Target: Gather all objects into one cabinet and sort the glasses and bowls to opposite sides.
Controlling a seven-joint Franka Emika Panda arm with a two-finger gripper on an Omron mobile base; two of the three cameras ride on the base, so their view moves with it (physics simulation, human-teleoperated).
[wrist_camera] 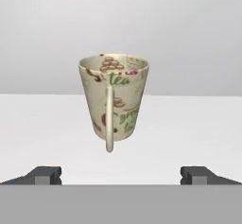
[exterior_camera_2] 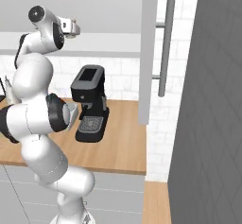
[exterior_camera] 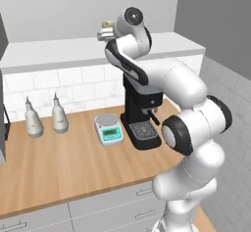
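The tool (wrist_camera: 121, 175) stands wide, its two dark fingertips (wrist_camera: 43, 175) spread apart and empty. Just beyond and between them, untouched, a tapered beige printed cup with a slim side handle (wrist_camera: 114, 102) stands upright on the thick white shelf board (wrist_camera: 198, 128), handle facing the tool.

A beige printed cup (wrist_camera: 113, 100) stands upright on the white shelf board (wrist_camera: 189, 133).
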